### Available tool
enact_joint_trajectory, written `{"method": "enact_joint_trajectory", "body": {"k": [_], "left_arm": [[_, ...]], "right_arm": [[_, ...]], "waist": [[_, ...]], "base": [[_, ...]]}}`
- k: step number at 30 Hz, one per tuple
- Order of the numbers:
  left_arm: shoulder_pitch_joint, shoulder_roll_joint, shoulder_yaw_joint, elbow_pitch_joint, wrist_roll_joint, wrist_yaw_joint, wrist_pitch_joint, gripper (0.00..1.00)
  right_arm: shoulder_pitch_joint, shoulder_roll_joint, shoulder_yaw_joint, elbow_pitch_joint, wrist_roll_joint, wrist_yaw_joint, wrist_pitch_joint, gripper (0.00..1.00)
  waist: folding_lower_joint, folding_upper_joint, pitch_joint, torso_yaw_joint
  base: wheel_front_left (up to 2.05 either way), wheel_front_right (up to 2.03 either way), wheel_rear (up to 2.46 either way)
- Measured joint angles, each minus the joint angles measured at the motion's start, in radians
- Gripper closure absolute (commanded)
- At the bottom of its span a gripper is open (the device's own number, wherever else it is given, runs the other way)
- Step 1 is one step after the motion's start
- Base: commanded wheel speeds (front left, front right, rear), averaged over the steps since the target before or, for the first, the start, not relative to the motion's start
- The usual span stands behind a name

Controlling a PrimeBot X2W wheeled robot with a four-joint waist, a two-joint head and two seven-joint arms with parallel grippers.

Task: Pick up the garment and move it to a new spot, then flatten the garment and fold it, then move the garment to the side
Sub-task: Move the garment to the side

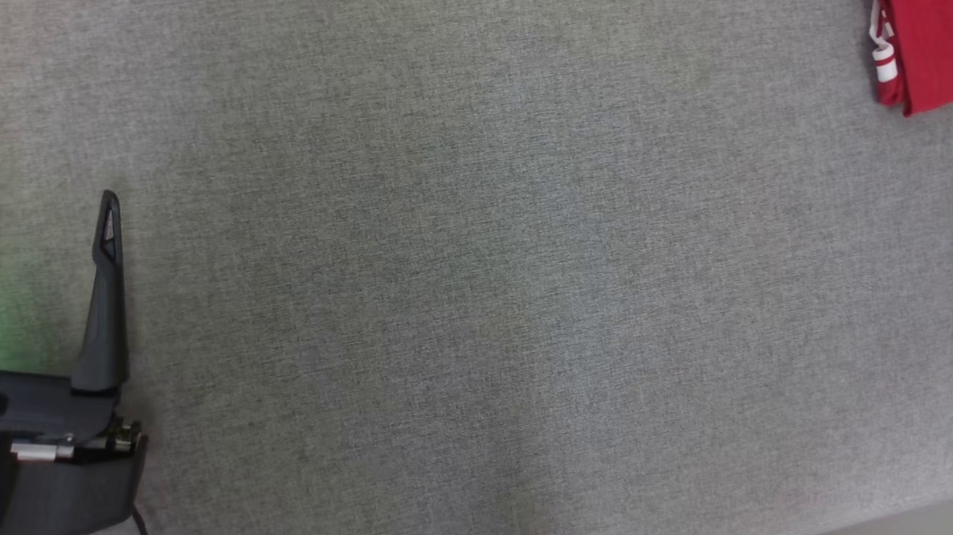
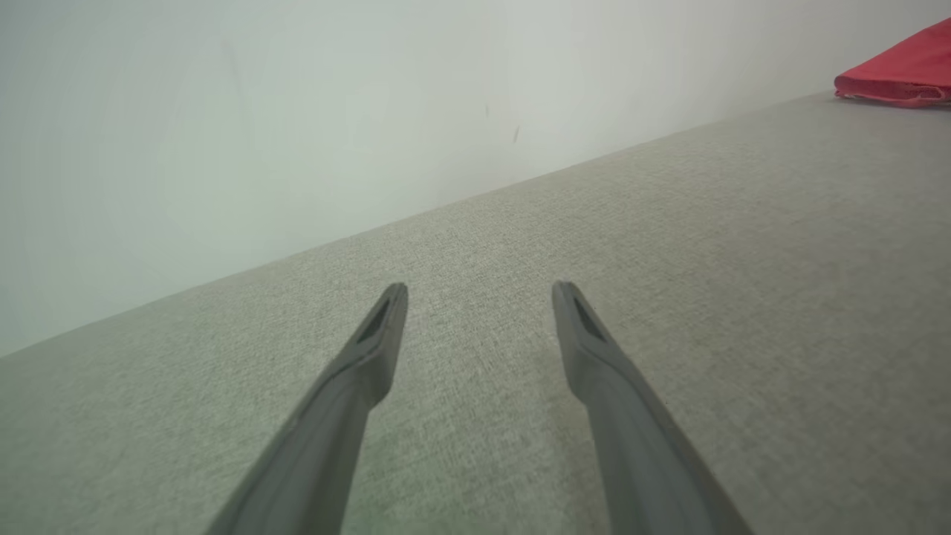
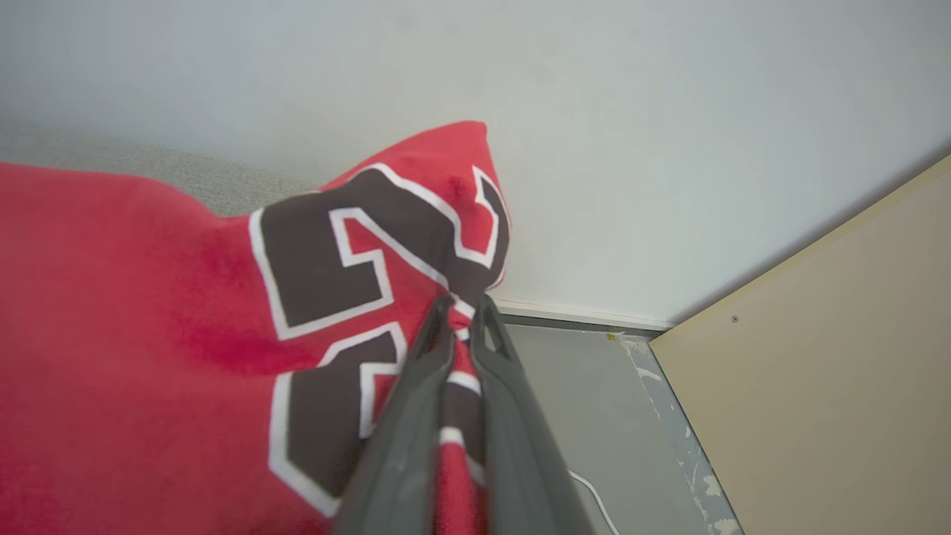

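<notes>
The garment (image 3: 148, 312) is a red jersey with dark numerals outlined in white. In the right wrist view my right gripper (image 3: 461, 308) is shut on a fold of it, the cloth bunched and lifted around the fingers. A corner of the garment (image 1: 936, 50) lies at the far right top of the head view, and it appears as a low red heap (image 2: 899, 74) at the upper right of the left wrist view. My left gripper (image 1: 45, 192) stands open at the lower left, far from the cloth, over the grey fabric surface (image 1: 476, 283), with nothing between its fingers (image 2: 371, 349).
A pale wall (image 2: 297, 111) runs behind the grey surface. Beyond the surface's edge in the right wrist view lie a grey floor (image 3: 587, 401), a white cable (image 3: 594, 498) and a beige panel (image 3: 832, 371). The surface's near edge (image 1: 859, 525) shows at the lower right of the head view.
</notes>
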Motion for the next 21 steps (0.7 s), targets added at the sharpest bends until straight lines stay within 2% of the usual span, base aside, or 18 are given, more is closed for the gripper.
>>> {"method": "enact_joint_trajectory", "body": {"k": [9,10,11,12,17,21], "left_arm": [[0.027,0.001,0.001,-0.006,-0.001,0.009,-0.004,0.00],[0.028,0.001,0.002,-0.006,-0.002,0.009,-0.004,0.00],[0.028,0.001,0.002,-0.006,-0.002,0.010,-0.004,0.00],[0.028,0.001,0.001,-0.005,-0.002,0.011,-0.006,0.00],[0.027,-0.004,-0.007,0.019,-0.009,0.018,-0.015,0.00],[0.028,-0.020,-0.014,0.051,-0.021,0.026,-0.043,0.00]], "right_arm": [[-0.059,0.006,-0.020,0.067,-0.070,0.000,-0.021,1.00],[-0.067,0.007,-0.025,0.076,-0.079,0.000,-0.022,0.93],[-0.074,0.010,-0.029,0.085,-0.085,0.000,-0.025,0.62],[-0.081,0.013,-0.034,0.096,-0.090,0.000,-0.024,0.00],[-0.088,0.021,-0.047,0.135,-0.142,0.000,-0.037,0.00],[-0.083,0.023,-0.073,0.108,-0.154,0.000,-0.053,0.00]], "waist": [[-0.0001,-0.0001,-0.002,0.026],[-0.0001,-0.0001,-0.001,0.028],[-0.0001,-0.0002,-0.001,0.029],[-0.0001,-0.0001,-0.001,0.030],[0.0000,-0.0001,-0.018,0.033],[-0.0001,-0.0001,-0.049,0.035]], "base": [[0.00,0.00,0.00],[0.00,0.00,0.00],[0.00,0.00,0.00],[0.00,0.00,0.00],[0.00,0.00,0.00],[0.00,0.00,0.00]]}}
